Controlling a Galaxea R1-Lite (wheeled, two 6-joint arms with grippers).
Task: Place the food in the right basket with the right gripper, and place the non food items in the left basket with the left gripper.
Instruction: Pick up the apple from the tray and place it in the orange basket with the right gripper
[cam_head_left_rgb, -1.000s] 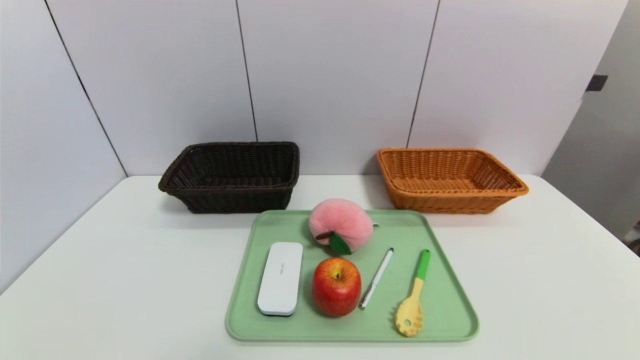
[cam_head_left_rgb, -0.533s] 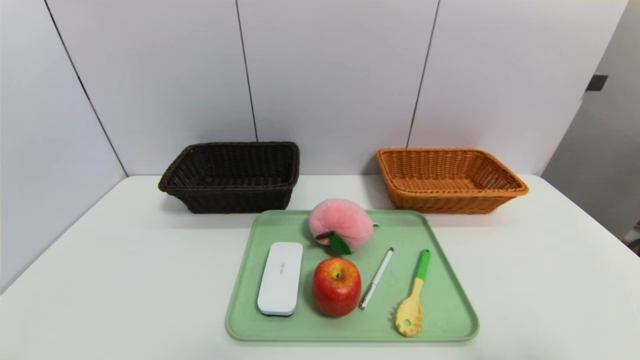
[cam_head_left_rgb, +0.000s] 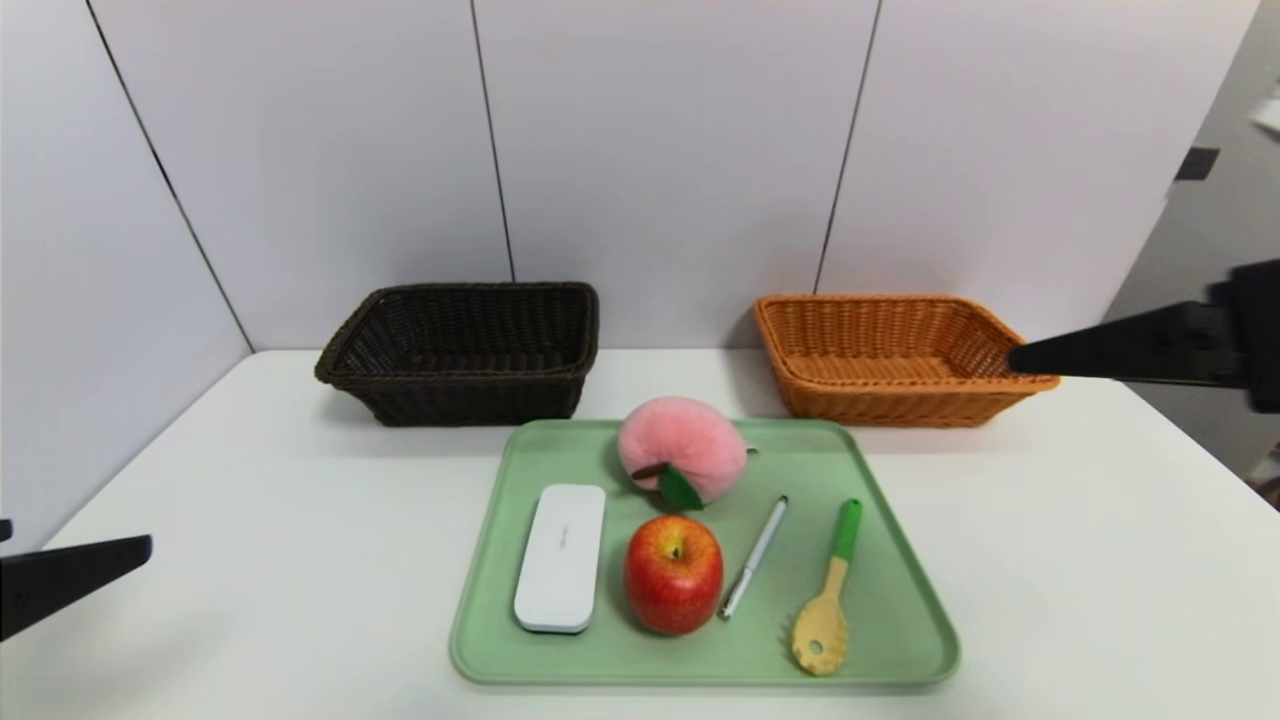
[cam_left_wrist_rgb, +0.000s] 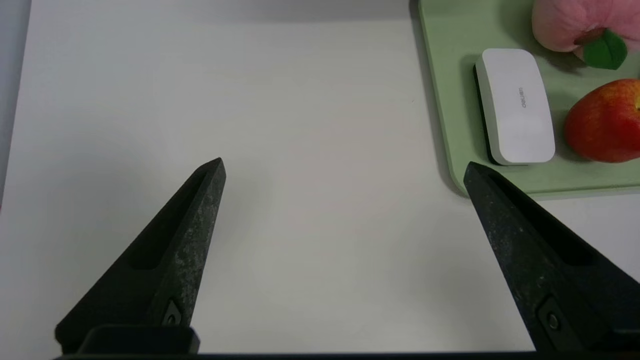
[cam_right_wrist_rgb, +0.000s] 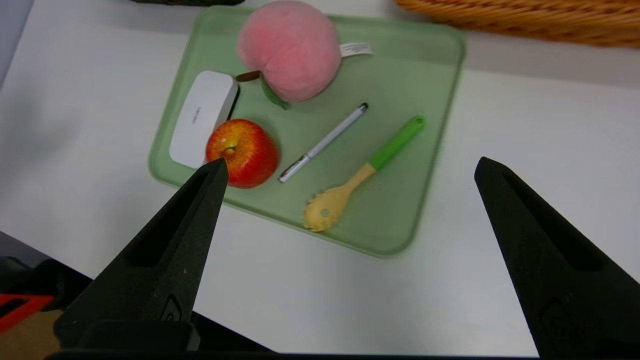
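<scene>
Both tools are wide open and hold nothing: left tool (cam_left_wrist_rgb: 345, 167) beside the tray (cam_left_wrist_rgb: 442, 100), right tool (cam_right_wrist_rgb: 350, 165) to the right of the tray.

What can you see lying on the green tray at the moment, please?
On the green tray lie a plush peach, an apple, a white case, a pen and a pasta spoon. Whatever is beneath them is covered.
</scene>
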